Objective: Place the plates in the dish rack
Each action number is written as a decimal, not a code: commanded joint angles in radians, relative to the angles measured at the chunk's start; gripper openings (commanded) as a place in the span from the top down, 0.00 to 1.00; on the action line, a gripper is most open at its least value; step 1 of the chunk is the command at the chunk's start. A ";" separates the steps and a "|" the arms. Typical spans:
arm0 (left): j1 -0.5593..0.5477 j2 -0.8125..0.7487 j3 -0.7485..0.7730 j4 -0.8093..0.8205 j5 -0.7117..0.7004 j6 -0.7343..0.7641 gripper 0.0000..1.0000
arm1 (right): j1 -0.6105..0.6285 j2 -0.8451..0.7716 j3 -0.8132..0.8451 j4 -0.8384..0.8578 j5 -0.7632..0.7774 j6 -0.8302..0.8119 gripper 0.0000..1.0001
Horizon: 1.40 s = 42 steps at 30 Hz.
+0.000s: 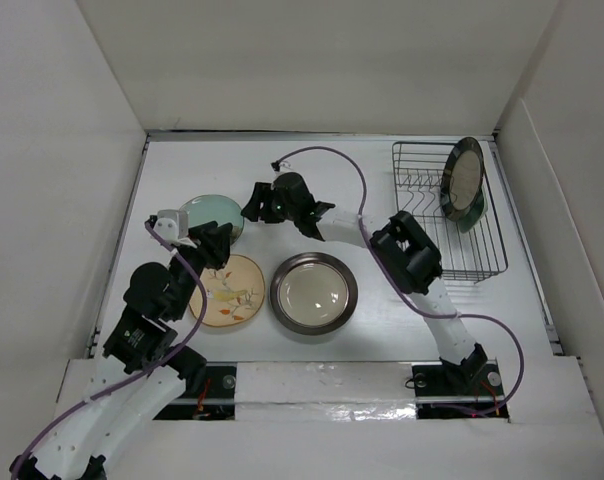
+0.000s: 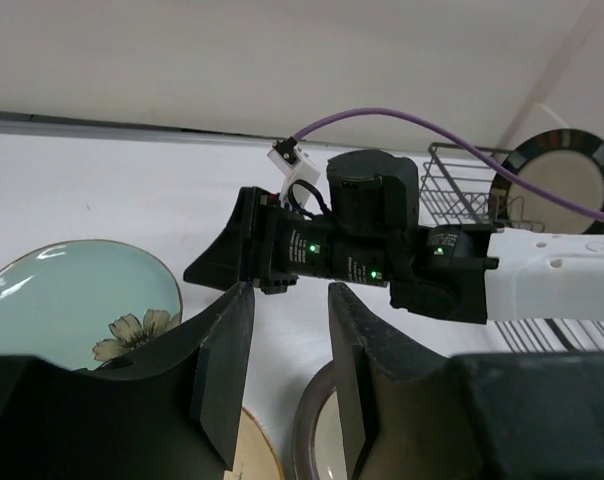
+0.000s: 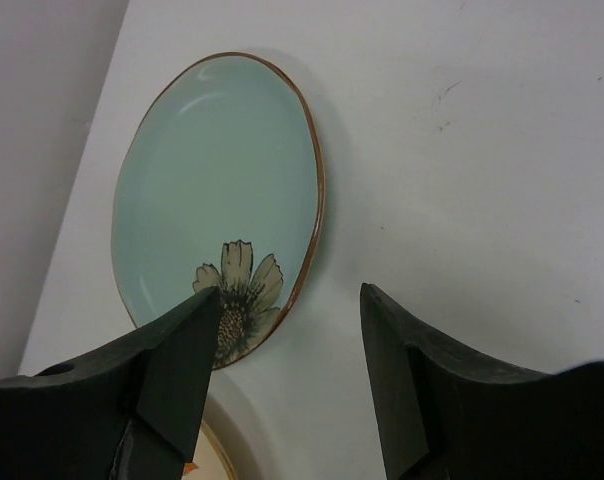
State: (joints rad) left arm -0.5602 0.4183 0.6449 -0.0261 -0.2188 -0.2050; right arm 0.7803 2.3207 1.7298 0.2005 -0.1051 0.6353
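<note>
A pale teal plate (image 1: 210, 212) with a flower print lies flat at the back left. In front of it lies a tan plate (image 1: 229, 290), with a larger silver plate (image 1: 314, 292) to its right. The dish rack (image 1: 482, 262) stands at the back right and holds a dark-rimmed cream plate (image 1: 463, 175) on edge, with a greenish plate (image 1: 472, 214) behind it. My left gripper (image 1: 225, 238) hovers open and empty between the teal and tan plates (image 2: 290, 340). My right gripper (image 1: 250, 207) is open and empty at the teal plate's (image 3: 212, 190) right rim (image 3: 292, 330).
White walls box in the table on three sides. The two grippers are close together near the teal plate (image 2: 77, 300); the right arm (image 2: 542, 285) stretches across above the silver plate (image 2: 317, 440). A purple cable (image 1: 332, 155) loops over the table's back.
</note>
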 commanded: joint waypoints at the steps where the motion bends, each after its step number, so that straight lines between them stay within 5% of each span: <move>1: 0.005 0.043 0.006 0.048 -0.005 0.019 0.67 | -0.004 0.055 0.089 0.065 -0.063 0.151 0.36; 16: 0.005 0.051 0.001 0.055 -0.017 0.033 0.65 | 0.028 0.281 0.228 0.128 -0.177 0.365 0.48; 19: 0.005 0.045 0.002 0.049 -0.008 0.033 0.65 | 0.028 0.299 0.241 0.163 -0.199 0.417 0.57; 22: 0.005 0.036 0.001 0.049 -0.031 0.035 0.65 | 0.028 0.295 0.220 0.215 -0.200 0.445 0.81; 23: 0.005 0.034 0.001 0.049 -0.031 0.035 0.65 | 0.028 0.278 0.214 0.226 -0.194 0.448 0.91; 26: 0.005 0.031 0.004 0.046 -0.011 0.033 0.65 | 0.028 0.240 0.200 0.272 -0.177 0.438 1.00; 33: 0.005 -0.003 -0.001 0.041 -0.013 0.029 0.65 | -0.009 0.042 0.102 0.442 -0.113 0.397 1.00; 42: 0.005 -0.032 0.002 0.032 0.016 0.016 0.65 | -0.159 -0.398 -0.280 0.495 0.043 0.192 1.00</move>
State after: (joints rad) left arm -0.5598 0.3946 0.6449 -0.0273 -0.2180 -0.1844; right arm 0.6895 2.1288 1.4891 0.4286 -0.1429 0.8837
